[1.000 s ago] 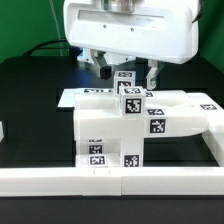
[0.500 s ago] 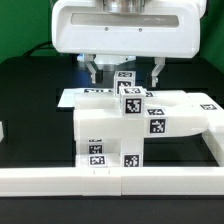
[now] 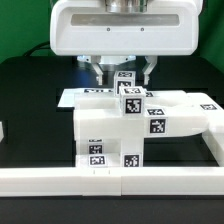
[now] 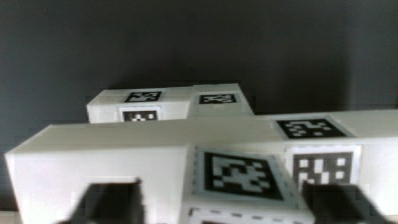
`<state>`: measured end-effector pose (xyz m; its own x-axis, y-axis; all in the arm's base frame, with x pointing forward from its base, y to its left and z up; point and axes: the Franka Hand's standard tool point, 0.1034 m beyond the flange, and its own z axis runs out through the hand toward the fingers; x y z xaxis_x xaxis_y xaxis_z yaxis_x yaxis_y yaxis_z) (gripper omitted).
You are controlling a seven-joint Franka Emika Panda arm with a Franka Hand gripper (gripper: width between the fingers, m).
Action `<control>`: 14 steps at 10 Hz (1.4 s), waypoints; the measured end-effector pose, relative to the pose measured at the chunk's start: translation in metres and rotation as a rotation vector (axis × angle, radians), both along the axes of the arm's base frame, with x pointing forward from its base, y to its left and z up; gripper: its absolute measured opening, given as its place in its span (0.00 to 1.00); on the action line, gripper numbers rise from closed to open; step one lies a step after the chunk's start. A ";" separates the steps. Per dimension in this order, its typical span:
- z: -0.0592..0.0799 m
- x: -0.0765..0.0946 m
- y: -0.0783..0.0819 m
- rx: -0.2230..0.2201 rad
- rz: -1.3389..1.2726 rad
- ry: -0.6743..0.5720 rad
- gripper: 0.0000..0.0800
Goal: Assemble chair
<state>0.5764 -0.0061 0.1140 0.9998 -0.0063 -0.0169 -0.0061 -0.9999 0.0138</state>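
Note:
The chair's white tagged parts (image 3: pixel 125 125) stand joined in the middle of the black table: a low block in front, a slab reaching toward the exterior view's right, and a short upright post (image 3: pixel 125 80) at the back. My gripper (image 3: pixel 125 72) hangs over that post, one finger on each side, with gaps showing, so it is open. In the wrist view the gripper (image 4: pixel 222 203) straddles a tagged white part (image 4: pixel 240 165), with both dark fingers (image 4: pixel 111 205) just above its surface. A further tagged block (image 4: pixel 178 100) lies beyond it.
The marker board (image 3: pixel 72 97) lies flat behind the chair at the exterior view's left. Long white border rails run along the front (image 3: pixel 100 181) and the right (image 3: pixel 214 145). A green surface (image 3: pixel 210 55) shows behind the table.
The fingers have drawn closer together around the upright post since half a second ago. The gripper body looks larger than one second ago. The chair parts have not moved.

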 end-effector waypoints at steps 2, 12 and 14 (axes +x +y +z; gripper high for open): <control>0.000 0.000 0.000 0.000 -0.019 0.000 0.36; -0.001 0.001 0.002 0.046 -0.815 -0.005 0.36; -0.001 0.001 0.003 0.044 -0.932 -0.003 0.36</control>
<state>0.5777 -0.0029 0.1130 0.5912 -0.8058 -0.0338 -0.8065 -0.5906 -0.0255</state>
